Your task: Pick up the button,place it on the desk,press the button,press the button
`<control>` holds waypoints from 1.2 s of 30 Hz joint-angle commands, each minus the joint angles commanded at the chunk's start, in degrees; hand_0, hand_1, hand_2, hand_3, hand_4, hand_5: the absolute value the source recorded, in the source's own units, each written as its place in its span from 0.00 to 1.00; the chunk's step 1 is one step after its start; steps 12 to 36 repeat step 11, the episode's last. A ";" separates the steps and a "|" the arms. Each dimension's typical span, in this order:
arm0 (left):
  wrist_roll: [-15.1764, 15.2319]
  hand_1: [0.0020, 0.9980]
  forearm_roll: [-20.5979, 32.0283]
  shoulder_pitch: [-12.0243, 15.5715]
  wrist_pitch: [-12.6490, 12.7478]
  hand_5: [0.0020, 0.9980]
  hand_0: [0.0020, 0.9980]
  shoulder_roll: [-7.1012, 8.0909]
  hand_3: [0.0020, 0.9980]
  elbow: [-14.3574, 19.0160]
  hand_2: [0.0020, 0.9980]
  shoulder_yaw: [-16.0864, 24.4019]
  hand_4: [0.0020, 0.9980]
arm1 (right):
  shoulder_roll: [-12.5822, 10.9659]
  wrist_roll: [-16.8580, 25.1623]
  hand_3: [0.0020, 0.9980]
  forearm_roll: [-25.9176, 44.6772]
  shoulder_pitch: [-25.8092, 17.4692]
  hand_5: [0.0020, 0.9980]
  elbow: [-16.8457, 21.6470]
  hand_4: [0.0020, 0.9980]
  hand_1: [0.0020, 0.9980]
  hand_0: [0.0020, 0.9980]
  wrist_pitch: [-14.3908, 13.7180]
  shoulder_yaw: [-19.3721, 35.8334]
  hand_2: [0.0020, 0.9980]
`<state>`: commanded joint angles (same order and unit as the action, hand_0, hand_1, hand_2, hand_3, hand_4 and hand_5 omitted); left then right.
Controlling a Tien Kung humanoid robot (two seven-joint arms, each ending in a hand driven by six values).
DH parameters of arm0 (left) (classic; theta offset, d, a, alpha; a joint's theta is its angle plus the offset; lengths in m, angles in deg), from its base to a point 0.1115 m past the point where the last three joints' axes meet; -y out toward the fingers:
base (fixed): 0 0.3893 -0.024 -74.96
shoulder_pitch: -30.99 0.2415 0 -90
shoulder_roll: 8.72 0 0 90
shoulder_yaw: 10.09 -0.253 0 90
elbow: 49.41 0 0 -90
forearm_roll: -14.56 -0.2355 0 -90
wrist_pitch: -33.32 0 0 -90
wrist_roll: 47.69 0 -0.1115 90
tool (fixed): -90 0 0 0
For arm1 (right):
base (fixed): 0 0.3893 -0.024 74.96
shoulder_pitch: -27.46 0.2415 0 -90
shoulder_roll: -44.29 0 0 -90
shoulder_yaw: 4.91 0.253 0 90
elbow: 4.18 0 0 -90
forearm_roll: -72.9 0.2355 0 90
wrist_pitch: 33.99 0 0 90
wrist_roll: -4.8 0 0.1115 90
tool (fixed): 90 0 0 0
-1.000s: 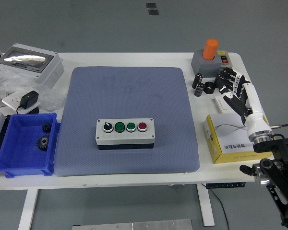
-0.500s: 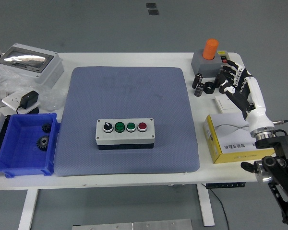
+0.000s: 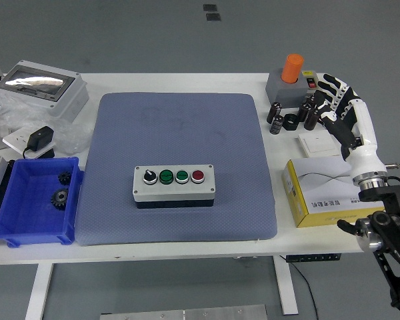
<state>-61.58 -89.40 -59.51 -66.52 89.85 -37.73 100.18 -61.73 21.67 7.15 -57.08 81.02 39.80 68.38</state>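
Looking over the surface (image 3: 187, 250), we found our right robot hand (image 3: 330, 107) raised at the far right side, fingers loosely bent and grasping nothing. Just to its left stood a few small black cylinders (image 3: 277, 117), and just beyond them a grey box with an orange button (image 3: 293, 69) on top. Below the robot hand lay a white switch plate (image 3: 315, 145), and nearer along its forearm a yellow carton (image 3: 318, 195).

Well to the left of the robot hand, the grey button box (image 3: 174, 186) sat on the blue-grey mat (image 3: 179, 133), showing a black knob, two green buttons and one red. Farther left still, an open blue bin (image 3: 35, 201) held two dark gears (image 3: 60, 197). Beyond the bin we saw a black adapter (image 3: 39, 140) and a grey lidded case (image 3: 41, 90).
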 joint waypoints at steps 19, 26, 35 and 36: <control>-0.42 0.68 0.35 -0.13 0.09 0.83 0.70 -0.41 0.79 0.19 0.66 -0.19 0.66 | 0.24 0.31 0.83 1.23 0.09 0.50 -0.74 0.74 0.78 0.79 0.38 0.55 0.80; -0.42 0.68 0.35 -0.13 0.09 0.83 0.70 -0.41 0.79 0.19 0.66 -0.19 0.66 | 0.24 0.31 0.83 1.23 0.09 0.50 -0.74 0.74 0.78 0.79 0.38 0.55 0.80; -0.42 0.68 0.35 -0.13 0.09 0.83 0.70 -0.41 0.79 0.19 0.66 -0.19 0.66 | 0.24 0.31 0.83 1.23 0.09 0.50 -0.74 0.74 0.78 0.79 0.38 0.55 0.80; -0.42 0.68 0.35 -0.13 0.09 0.83 0.70 -0.41 0.79 0.19 0.66 -0.19 0.66 | 0.24 0.31 0.83 1.23 0.09 0.50 -0.74 0.74 0.78 0.79 0.38 0.55 0.80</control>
